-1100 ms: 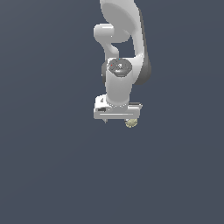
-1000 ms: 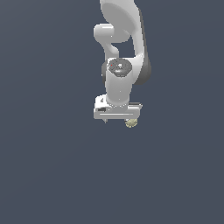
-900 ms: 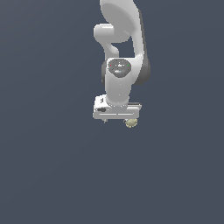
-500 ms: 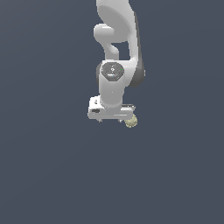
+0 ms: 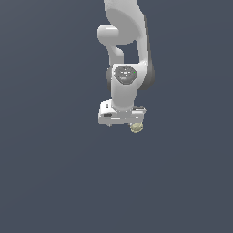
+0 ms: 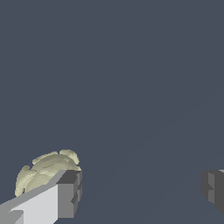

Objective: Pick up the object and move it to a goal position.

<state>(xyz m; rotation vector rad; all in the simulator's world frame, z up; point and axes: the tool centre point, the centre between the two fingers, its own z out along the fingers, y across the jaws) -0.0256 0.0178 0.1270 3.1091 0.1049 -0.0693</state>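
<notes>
Seen closest in the wrist view: hand point(image 6: 140, 192) spread wide, grey fingertips point(image 6: 70, 192) far apart, gripping nothing. Just behind one fingertip, outside the gap, the pale lumpy object point(image 6: 46, 170), partly hidden by that finger. Farther off, in the exterior view, object point(image 5: 136, 127) peeking below the hand point(image 5: 122, 122) toward the exterior view's right. Fingers there mostly cut from sight. Plain dark tabletop point(image 5: 54, 182) beneath.
</notes>
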